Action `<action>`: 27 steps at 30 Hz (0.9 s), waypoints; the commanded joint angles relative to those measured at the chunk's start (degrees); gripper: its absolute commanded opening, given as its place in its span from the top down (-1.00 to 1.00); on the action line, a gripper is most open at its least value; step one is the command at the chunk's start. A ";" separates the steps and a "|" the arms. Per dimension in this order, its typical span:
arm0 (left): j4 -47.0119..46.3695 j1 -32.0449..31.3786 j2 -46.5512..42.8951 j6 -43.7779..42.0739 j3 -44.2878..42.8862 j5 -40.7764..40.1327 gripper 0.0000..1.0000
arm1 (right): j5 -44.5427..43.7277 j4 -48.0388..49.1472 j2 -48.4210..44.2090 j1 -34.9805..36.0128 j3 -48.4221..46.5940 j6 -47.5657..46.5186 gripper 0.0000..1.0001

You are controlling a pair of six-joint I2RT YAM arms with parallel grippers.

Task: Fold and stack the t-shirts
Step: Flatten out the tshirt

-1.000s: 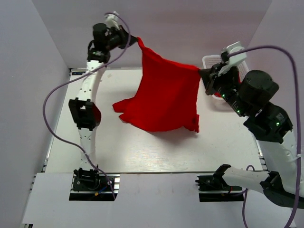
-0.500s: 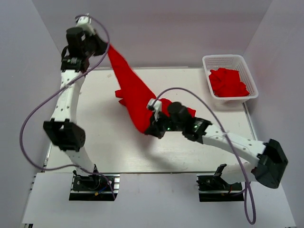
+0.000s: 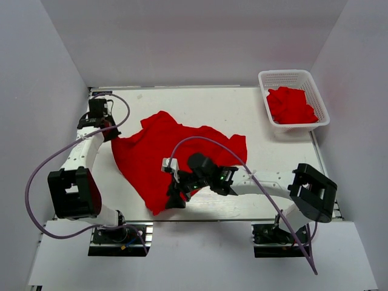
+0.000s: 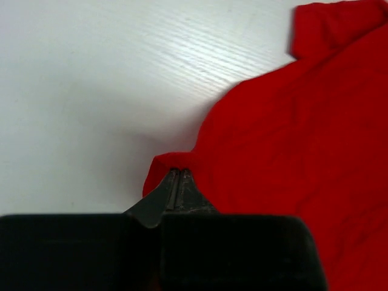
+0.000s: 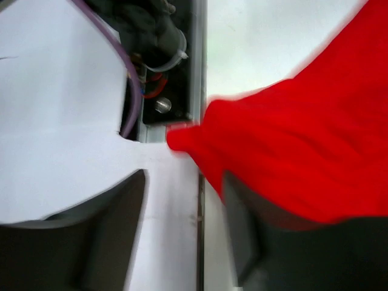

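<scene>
One red t-shirt (image 3: 163, 154) lies spread and rumpled on the white table (image 3: 242, 115). My left gripper (image 3: 111, 136) is at its left edge, above the table. In the left wrist view the left gripper (image 4: 177, 173) is shut on a fold of the shirt's (image 4: 291, 151) hem. My right gripper (image 3: 174, 197) is at the shirt's near corner by the table's front edge. In the right wrist view the right gripper (image 5: 182, 224) stands open; the shirt's (image 5: 291, 157) corner lies beyond the fingers (image 5: 242, 236), unpinched. More red t-shirts (image 3: 292, 104) lie bunched in the basket.
A white lattice basket (image 3: 285, 73) stands at the table's back right corner. The left arm's base (image 5: 159, 66) and its purple cable show just beyond the front edge in the right wrist view. Grey walls close in the left, back and right sides.
The shirt, held up high between both grippers a second ago, has been swung down and laid out on the table. The right gripper has opened and let go of its corner.
</scene>
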State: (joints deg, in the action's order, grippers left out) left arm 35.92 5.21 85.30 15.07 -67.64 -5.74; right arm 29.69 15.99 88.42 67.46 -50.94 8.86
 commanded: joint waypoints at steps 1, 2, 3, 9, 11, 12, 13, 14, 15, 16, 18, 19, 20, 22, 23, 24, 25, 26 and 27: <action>0.73 1.55 -6.10 0.74 1.36 -6.12 1.00 | -5.03 -1.29 -2.45 -0.93 -1.70 -2.79 -0.29; 1.34 2.08 -6.89 0.75 2.15 -6.65 1.00 | -7.61 -2.70 -4.12 -1.19 -2.58 -5.84 -0.44; 1.87 2.08 -8.38 1.36 3.46 -8.66 1.00 | -11.90 -5.41 -4.74 -1.63 -6.50 -6.92 -0.57; 3.10 4.80 -11.38 1.89 7.60 -8.86 1.00 | -24.68 -13.18 -5.72 -8.92 -18.47 -17.72 -0.76; 3.10 4.81 -12.60 1.89 8.92 -8.24 1.00 | -25.73 -13.79 -1.79 -12.95 -21.83 -19.84 -0.76; 3.10 5.33 -12.61 1.89 9.71 -8.24 1.00 | -25.48 -14.23 -0.28 -14.01 -24.45 -21.07 -0.76; 3.10 5.33 -12.61 1.89 9.72 -8.24 1.00 | -25.39 -15.10 2.95 -14.98 -26.04 -21.43 -0.76; 3.10 5.33 -13.22 1.89 11.20 -8.24 1.00 | -25.65 -15.63 4.64 -17.60 -30.14 -21.17 -0.76; 3.88 5.33 -13.23 1.89 11.73 -8.24 1.00 | -26.17 -15.90 9.61 -18.41 -31.40 -21.17 -0.76; 3.89 5.94 -13.75 2.41 12.26 -8.76 1.00 | -26.70 -15.99 11.32 -19.90 -32.81 -19.43 -0.76; 5.12 6.65 -14.45 3.64 13.84 -10.17 1.00 | -26.88 -17.64 17.44 -21.84 -37.30 -17.66 -0.72; 5.82 7.17 -15.76 4.17 14.46 -11.48 1.00 | -26.10 -17.57 19.05 -23.06 -37.91 -16.87 -0.68; 5.83 7.18 -16.56 4.18 15.59 -11.49 1.00 | -25.74 -17.83 20.46 -24.03 -40.44 -16.69 -0.68; 6.35 8.40 -17.97 4.18 16.13 -12.01 1.00 | -25.47 -19.58 25.72 -25.01 -42.83 -16.77 -0.66; 6.35 8.41 -18.49 4.18 16.13 -12.02 1.00 | -25.21 -20.55 28.01 -25.53 -43.71 -16.60 -0.66; 7.05 9.02 -19.28 4.18 16.13 -12.02 1.00 | -25.04 -20.56 28.73 -26.49 -44.07 -16.42 -0.68; 7.58 9.03 -19.29 3.66 16.13 -11.41 1.00 | -25.56 -20.99 30.13 -26.94 -44.16 -16.16 -0.68; 8.19 9.63 -20.77 3.65 16.13 -11.40 1.00 | -26.00 -20.56 30.75 -27.20 -44.07 -15.03 -0.68; 8.20 9.64 -21.39 3.65 16.13 -11.40 1.00 | -26.44 -20.21 30.67 -28.25 -43.03 -14.93 -0.68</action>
State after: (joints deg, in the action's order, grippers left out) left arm 42.83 14.06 67.31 18.50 -51.24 -15.73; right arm 4.19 -4.21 120.46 40.47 -91.88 -7.42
